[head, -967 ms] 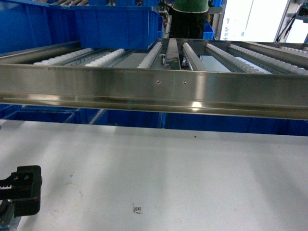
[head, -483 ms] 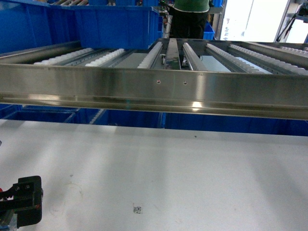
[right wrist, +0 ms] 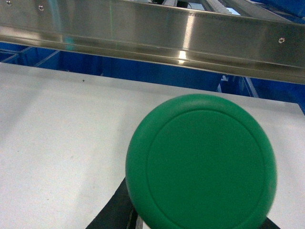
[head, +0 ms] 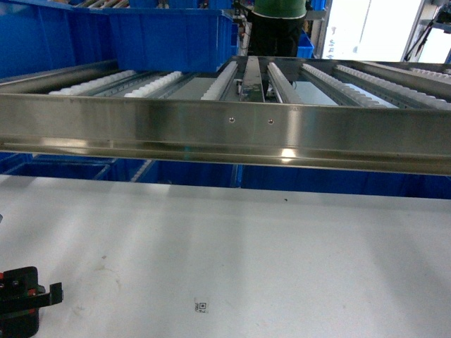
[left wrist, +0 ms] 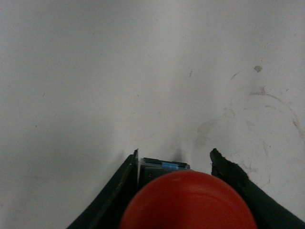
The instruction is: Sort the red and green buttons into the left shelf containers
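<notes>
While our left gripper (left wrist: 178,191) closes its jaws around the red button (left wrist: 188,202), it hangs low over the white table (head: 282,267) at the head view's bottom-left corner. Our right gripper (right wrist: 190,224) clasps the green button (right wrist: 201,162), its broad cap facing the camera, before the steel rail (right wrist: 167,33) and blue bins (head: 169,35).

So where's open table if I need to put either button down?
The white tabletop is bare between the steel roller rack rail and the small printed code marker, and rightward. The left hand, closing on the red round button, takes the near-left corner. The green round button sits in the right hand.
</notes>
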`<state>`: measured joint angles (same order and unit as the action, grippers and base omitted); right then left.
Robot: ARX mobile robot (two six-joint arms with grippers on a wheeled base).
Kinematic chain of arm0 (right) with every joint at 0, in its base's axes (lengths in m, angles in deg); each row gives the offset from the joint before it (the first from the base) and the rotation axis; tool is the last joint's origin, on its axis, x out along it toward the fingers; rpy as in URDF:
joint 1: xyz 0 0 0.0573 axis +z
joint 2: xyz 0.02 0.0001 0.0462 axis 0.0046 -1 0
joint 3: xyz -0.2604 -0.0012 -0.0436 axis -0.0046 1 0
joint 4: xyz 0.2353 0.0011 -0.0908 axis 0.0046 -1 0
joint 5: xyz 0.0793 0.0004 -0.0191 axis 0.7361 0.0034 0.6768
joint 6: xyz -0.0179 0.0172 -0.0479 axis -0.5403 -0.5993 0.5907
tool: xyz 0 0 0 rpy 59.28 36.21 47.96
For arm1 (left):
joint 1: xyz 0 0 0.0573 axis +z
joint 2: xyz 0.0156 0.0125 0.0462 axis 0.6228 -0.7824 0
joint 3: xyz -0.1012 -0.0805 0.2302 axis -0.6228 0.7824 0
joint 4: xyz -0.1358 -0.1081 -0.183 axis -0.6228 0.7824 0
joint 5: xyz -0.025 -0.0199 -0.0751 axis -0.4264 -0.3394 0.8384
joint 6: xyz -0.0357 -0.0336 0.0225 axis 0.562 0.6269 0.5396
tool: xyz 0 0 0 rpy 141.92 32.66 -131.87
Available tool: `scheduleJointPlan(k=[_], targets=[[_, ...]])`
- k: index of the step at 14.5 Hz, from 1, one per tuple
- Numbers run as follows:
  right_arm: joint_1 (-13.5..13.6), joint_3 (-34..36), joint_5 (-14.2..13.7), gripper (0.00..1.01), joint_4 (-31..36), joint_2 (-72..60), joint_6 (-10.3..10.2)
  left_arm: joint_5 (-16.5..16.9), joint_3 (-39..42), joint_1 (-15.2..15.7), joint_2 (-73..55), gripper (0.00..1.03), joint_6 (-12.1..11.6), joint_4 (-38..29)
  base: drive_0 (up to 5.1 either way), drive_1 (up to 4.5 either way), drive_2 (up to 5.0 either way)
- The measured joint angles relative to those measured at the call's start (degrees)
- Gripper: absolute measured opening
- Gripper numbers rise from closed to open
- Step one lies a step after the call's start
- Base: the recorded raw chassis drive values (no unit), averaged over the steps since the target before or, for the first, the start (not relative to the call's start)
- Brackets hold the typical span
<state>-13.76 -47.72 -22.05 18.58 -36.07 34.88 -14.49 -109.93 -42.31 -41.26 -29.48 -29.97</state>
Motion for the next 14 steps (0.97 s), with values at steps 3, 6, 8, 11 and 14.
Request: scheduleJointPlan(k=[3, 6, 8, 11, 14], targets=[[0.0, 0.0, 0.0, 0.26, 0.0, 0.0, 0.0, 0.0, 0.6, 0.2, 0.0, 0.30, 0.8, -0.5, 0.0, 0.00, 0.0], [0.0, 0.0, 0.0, 0.26, 0.0, 0.0, 0.0, 1.2, 1.7, 0.6, 3.8, 0.29, 0.0, 1.2, 0.0, 0.00, 0.0], [0.0, 0.0, 0.0, 0.26, 0.0, 0.0, 0.0, 3.6, 1.8, 1.6, 11.0, 0.29, -1.9, 3.3, 0.0, 0.00, 0.0], [0.0, 0.0, 0.0, 0.26, 0.0, 0.0, 0.0, 7.3, 2.4, 5.6, 22.5, 0.29, -3.8, 2.3, 0.0, 0.00, 0.0], [0.0, 0.0, 0.0, 0.26, 0.0, 0.0, 0.0, 10.3, 3.2, 7.6, 33.6, 0.29, -5.5, 6.8, 0.0, 0.00, 0.0]])
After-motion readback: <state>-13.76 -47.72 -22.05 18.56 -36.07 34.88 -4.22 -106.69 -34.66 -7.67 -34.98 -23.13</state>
